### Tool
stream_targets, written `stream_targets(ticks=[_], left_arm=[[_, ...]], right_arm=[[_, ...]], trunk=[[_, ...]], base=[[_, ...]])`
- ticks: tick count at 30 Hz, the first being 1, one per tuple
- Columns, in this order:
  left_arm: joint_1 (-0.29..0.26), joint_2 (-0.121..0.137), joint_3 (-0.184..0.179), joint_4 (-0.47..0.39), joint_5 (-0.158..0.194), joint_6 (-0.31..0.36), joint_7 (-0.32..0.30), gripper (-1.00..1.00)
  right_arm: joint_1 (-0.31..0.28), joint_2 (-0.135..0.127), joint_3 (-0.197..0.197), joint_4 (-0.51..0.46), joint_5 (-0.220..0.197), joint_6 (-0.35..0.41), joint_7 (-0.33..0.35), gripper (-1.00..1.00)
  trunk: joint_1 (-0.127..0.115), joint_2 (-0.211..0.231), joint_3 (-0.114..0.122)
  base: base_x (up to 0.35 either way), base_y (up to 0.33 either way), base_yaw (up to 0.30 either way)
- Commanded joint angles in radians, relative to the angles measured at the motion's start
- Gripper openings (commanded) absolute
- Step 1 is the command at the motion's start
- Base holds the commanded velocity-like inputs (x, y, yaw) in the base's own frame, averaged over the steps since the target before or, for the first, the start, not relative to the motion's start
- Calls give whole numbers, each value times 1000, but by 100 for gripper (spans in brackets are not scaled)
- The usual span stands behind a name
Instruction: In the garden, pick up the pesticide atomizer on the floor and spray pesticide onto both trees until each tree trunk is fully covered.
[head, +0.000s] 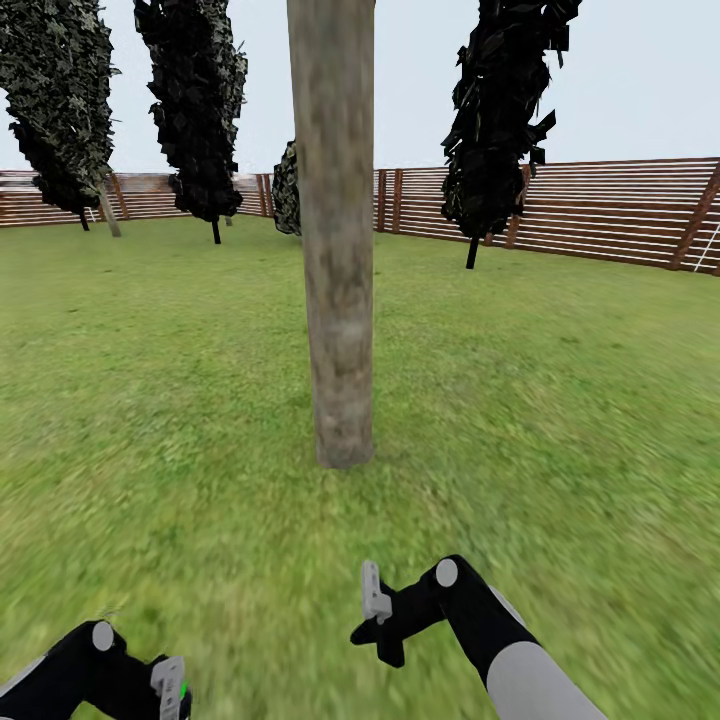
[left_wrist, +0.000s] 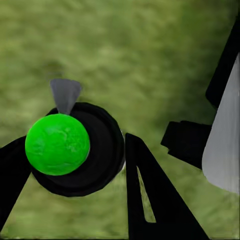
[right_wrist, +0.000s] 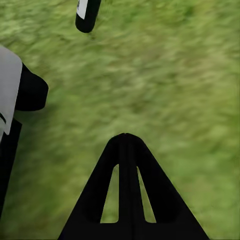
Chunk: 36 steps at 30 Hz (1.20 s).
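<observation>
- Nearest the robot, low at the head view's left edge, the left end effector (head: 172, 690) is gripping the pesticide atomizer (left_wrist: 75, 150); in the left wrist view its black round body with a bright green ball top and a grey cone nozzle is sitting between the two dark fingers (left_wrist: 150, 200).
- Judging by looks, the atomizer is rigid, light and smooth, so a firm hold around the round body seems safest.
- Just right of it, the right end effector (head: 378, 612) is hanging over the grass; its fingers are reading as pressed together in the right wrist view, holding nothing.
- Grass floor (head: 560, 420) is spreading all around.
- Straight ahead, near, a thick grey-brown tree trunk (head: 338, 300) is rising.
- Farther off, dark slim trees (head: 200, 110) and a slatted wooden fence (head: 620, 210) are closing the garden.
</observation>
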Motion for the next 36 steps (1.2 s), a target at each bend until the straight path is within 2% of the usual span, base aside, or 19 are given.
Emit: stream_targets(ticks=[1, 2, 3, 6, 7, 9, 11, 12, 13, 16, 17, 20, 21, 22, 23, 25, 28, 32, 36], left_arm=[[1, 5, 16, 22, 2, -12, 8, -100], [2, 6, 33, 31, 4, -29, 18, -100], [2, 6, 55, 37, 6, -60, 30, -100], [2, 2, 137, 45, 9, -124, 60, -100], [2, 1, 152, 45, 9, -129, 63, -100], [2, -9, 249, 51, 11, -144, 80, -100], [2, -37, 353, 76, 16, -148, 127, -100], [2, -43, 370, 83, 17, -148, 141, -100], [3, -55, 403, 99, 20, -149, 177, -100], [3, -84, 484, 158, 24, -151, 348, -100], [3, -98, 507, 195, 24, -154, 458, -100], [3, -126, 526, 276, 25, -160, 672, -100], [3, -131, 527, 289, 25, -160, 703, -100], [3, -182, 534, 370, 29, -158, 938, -100], [3, -183, 535, 375, 31, -158, 942, -100], [3, -187, 534, 407, 72, -157, 951, -100], [3, -191, 533, 444, 98, -157, 954, -100], [3, -194, 535, 454, 116, -156, 963, -100], [4, -183, 533, 456, 229, -163, 975, -100]], right_arm=[[0, 0, -1, 1, 8, -10, 0, -100], [0, 0, -1, 2, 8, -11, 0, -100], [0, 0, -2, 3, 7, -11, 0, 100], [0, 0, -4, 4, 7, -10, 0, 100], [0, 0, -4, 5, 7, -11, 0, 100], [0, 0, -6, 4, 7, -11, -13, 100], [1, -20, -14, 22, 7, -11, -130, 100], [1, -26, -16, 32, 7, -11, -160, 100], [1, -34, -18, 61, 7, -11, -230, 100], [1, -44, -43, 187, 6, -11, -520, 100], [1, -46, -65, 259, 5, -11, -698, 100], [1, -47, -111, 424, 1, -12, -1030, 100], [1, -47, -120, 452, -1, -12, -1078, 100], [38, -85, -275, 589, -192, -77, -1445, 100], [40, -94, -280, 590, -209, -82, -1451, 100], [47, -146, -294, 595, -271, -95, -1465, 100], [49, -170, -297, 598, -289, -100, -1467, 100], [50, -172, -297, 595, -291, -101, -1467, 100], [50, -172, -295, 593, -287, -102, -1466, 100]], trunk=[[0, 0, -1], [0, 0, -1], [0, 0, -1], [0, 0, -1], [0, 0, -1], [0, 0, -1], [0, 0, -1], [0, 0, -1], [0, 0, -1], [0, 0, -1], [0, 0, -1], [0, 0, -1], [0, 0, -1], [0, 0, -1], [0, 0, -1], [0, 0, -1], [0, 0, -1], [0, 0, -1], [0, 0, -1]], base=[[0, 0, 0], [0, 0, 0], [0, 0, 0], [0, 0, 0], [0, 0, 0], [0, 0, 0], [0, 0, 0], [0, 0, 0], [0, 0, 0], [0, 0, 0], [0, 0, 0], [0, 0, 0], [0, 0, 0], [0, 0, 0], [0, 0, 0], [0, 0, 0], [0, 0, 0], [0, 0, 0], [0, 0, 0]])
